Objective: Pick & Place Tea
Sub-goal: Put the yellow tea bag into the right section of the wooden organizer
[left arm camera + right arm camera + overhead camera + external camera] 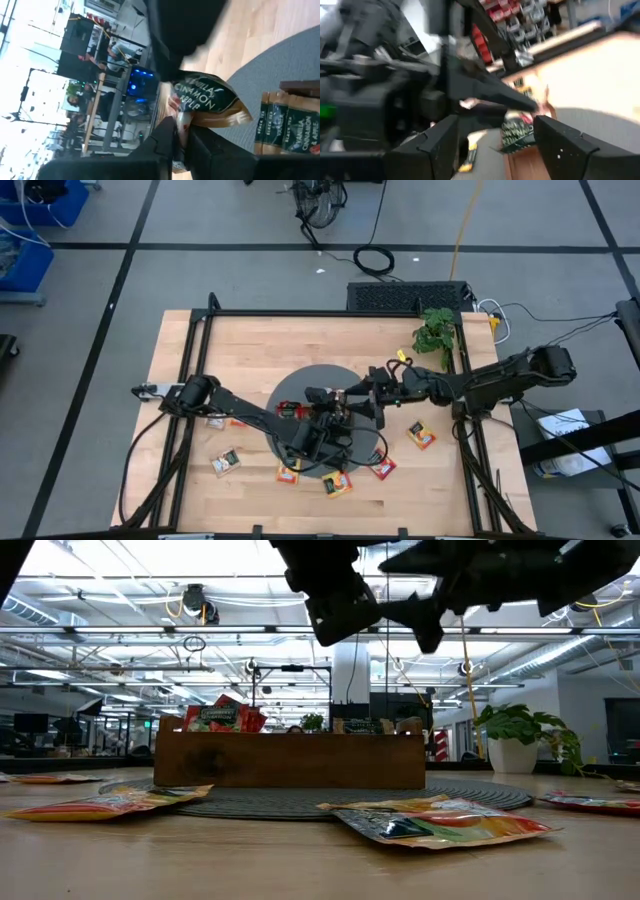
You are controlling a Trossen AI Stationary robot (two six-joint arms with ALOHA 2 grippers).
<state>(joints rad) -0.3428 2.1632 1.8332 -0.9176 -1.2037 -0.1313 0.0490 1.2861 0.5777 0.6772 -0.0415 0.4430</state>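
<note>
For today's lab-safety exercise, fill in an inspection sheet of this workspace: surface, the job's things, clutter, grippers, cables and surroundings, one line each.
Surface: wooden table with a round grey mat at its middle.
Job's things: tea packets lie loose along the table's near side; more stand in the wooden tray on the mat.
Clutter: a potted plant at the table's far right corner.
Grippers: left gripper shut on a dark green packet above the tray; right gripper open, close beside it.
Cables: black and yellow cables on the floor beyond the table.
Surroundings: shelving and workbenches behind; people show, blurred.
</note>
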